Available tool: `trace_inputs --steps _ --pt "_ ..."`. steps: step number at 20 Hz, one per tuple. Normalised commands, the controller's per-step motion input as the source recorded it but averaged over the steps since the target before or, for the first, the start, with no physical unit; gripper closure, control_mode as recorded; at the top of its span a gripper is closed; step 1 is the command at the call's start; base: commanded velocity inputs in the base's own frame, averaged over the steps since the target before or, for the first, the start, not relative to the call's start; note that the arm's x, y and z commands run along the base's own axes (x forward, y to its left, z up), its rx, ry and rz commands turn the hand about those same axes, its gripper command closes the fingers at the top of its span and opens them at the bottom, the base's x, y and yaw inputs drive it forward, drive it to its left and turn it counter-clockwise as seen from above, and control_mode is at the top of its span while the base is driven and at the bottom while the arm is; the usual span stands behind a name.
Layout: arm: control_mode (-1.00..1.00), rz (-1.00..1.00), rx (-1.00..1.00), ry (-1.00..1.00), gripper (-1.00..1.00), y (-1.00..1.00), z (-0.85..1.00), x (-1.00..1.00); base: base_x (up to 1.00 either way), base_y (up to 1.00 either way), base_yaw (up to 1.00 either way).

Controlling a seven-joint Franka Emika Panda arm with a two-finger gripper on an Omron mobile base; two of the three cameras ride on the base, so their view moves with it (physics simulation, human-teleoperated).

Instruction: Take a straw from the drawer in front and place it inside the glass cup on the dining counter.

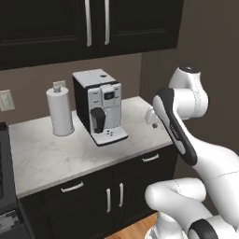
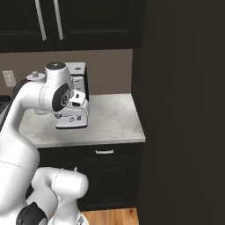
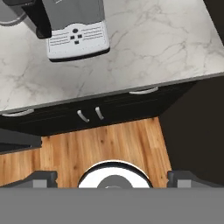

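My gripper [image 3: 116, 177] hangs high above the worktop edge and looks down. It is open, its two dark fingertips [image 3: 43, 177] stand far apart, and nothing is between them. Under the marble worktop [image 1: 56, 154] two black drawers are shut, each with a short silvery bar handle. The right drawer [image 1: 150, 158] [image 2: 104, 151] [image 3: 143, 91] lies nearly below my hand, and the left drawer [image 1: 72, 187] [image 3: 15, 113] sits further left. The straw, the glass cup and the dining counter are out of view.
A coffee machine [image 1: 100, 105] [image 3: 76, 33] and a white paper-towel roll [image 1: 60, 111] stand on the worktop. Black cabinet doors [image 1: 114, 196] sit below the drawers. A tall dark panel [image 2: 184, 114] bounds the right end. The floor [image 3: 100, 148] is wooden.
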Motion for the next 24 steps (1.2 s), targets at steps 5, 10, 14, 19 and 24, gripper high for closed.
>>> trace_inputs --steps 5,10,14,19,24 --pt "1.00 0.00 0.00 0.00 -1.00 0.00 0.00 0.00 0.00 0.55 -0.27" --pt "1.00 0.00 0.00 0.00 -1.00 0.00 0.00 0.00 0.00 0.47 -0.25" --pt "1.00 0.00 0.00 0.00 -1.00 0.00 0.00 0.00 0.06 0.40 -0.22" --pt "1.00 0.00 0.00 0.00 -1.00 0.00 0.00 0.00 0.10 0.45 -0.19" --pt "1.00 0.00 0.00 0.00 -1.00 0.00 0.00 0.00 0.15 0.48 -0.17"
